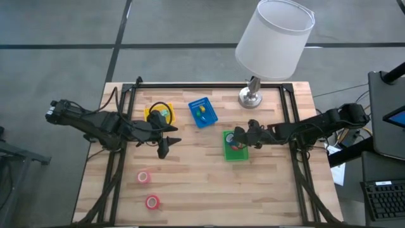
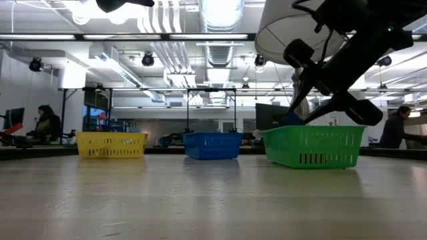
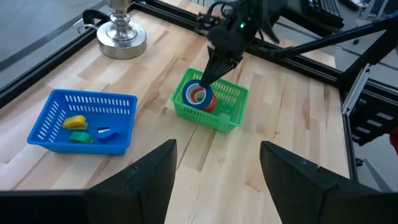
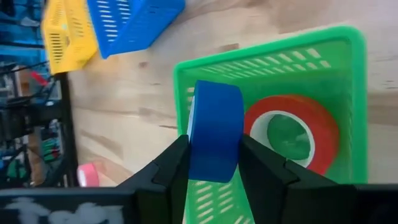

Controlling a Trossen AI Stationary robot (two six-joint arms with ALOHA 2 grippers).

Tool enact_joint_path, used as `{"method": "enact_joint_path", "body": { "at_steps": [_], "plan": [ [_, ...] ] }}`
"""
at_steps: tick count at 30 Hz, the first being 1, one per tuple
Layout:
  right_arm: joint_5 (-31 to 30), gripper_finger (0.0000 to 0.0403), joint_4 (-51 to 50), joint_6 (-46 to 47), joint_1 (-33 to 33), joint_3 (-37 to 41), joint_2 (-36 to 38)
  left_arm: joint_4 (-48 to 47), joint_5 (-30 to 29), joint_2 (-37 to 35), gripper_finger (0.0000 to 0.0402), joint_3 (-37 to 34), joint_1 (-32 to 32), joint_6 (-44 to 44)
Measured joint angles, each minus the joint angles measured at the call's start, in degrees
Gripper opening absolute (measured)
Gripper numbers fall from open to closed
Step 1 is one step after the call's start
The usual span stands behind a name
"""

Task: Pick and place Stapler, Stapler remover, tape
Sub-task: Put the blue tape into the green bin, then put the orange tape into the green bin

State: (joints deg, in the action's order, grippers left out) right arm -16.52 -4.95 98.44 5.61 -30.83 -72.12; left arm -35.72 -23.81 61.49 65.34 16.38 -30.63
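Observation:
My right gripper (image 4: 214, 144) is shut on the blue tape roll (image 4: 215, 124) over the green tray (image 1: 235, 154). A red roll (image 4: 292, 134) lies flat on that tray's floor. Two pink rolls (image 1: 144, 177) (image 1: 152, 202) lie flat on the table nearer the near edge, left of centre. My left gripper (image 3: 217, 149) is open and hovers over bare wood (image 1: 166, 147) near the yellow tray (image 1: 159, 114), touching nothing. The blue tray (image 3: 84, 118) holds small yellow, green and blue items. My right gripper pinches the blue tape roll between its two fingers (image 4: 171, 165), one on each flat face, the outer band (image 4: 215, 155) facing the wrist camera. The fingers slant down from the table's right side. The roll stands on edge within the green tray's rim (image 3: 198, 94); whether it touches the floor, I cannot tell.
A table lamp's metal base (image 1: 251, 96) stands by the far edge behind the green tray, with its white shade (image 1: 275, 38) overhanging. A black frame rail (image 1: 209, 85) runs along the far and side edges. Bare wood lies between the trays and the near edge.

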Motion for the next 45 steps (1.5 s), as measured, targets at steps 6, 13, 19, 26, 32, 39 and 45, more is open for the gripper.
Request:
{"method": "enact_joint_path", "body": {
  "at_steps": [6, 13, 19, 26, 32, 39, 45],
  "plan": [
    [-0.12, 0.0105, -2.25, -0.78, 0.0, -0.54, 0.24, -0.18, -0.01, 0.01, 0.0234, 0.0, 0.02, 0.11],
    [0.72, 0.0129, -5.27, 0.52, 0.0, -0.56, 0.24, -0.33, 0.0, 0.01, 0.0234, 0.0, 0.02, 0.15],
    [3.05, 0.0144, -7.05, 0.76, 0.0, -0.56, 0.07, -0.33, 0.0, -0.02, 0.0234, 0.0, 0.02, 0.17],
    [6.75, 0.0168, -9.77, 1.22, 0.0, -0.56, 0.87, -0.33, 0.05, 0.01, 0.0234, 0.0, 0.02, 0.13],
    [7.57, 0.0177, -9.59, 0.78, 0.0, -0.56, 3.17, -0.4, 0.33, 0.01, 0.0234, 0.0, 0.02, 0.2],
    [6.31, 0.0178, 1.4, -4.7, 0.85, -0.56, 8.18, -6.36, 2.61, 0.01, 0.0234, -0.43, 0.0, 0.5],
    [2.52, 0.0178, 16.5, -12.39, 1.67, -0.58, 10.69, -8.76, 11.58, 0.03, 0.0234, -4.92, 0.33, 0.46]
  ]
}}
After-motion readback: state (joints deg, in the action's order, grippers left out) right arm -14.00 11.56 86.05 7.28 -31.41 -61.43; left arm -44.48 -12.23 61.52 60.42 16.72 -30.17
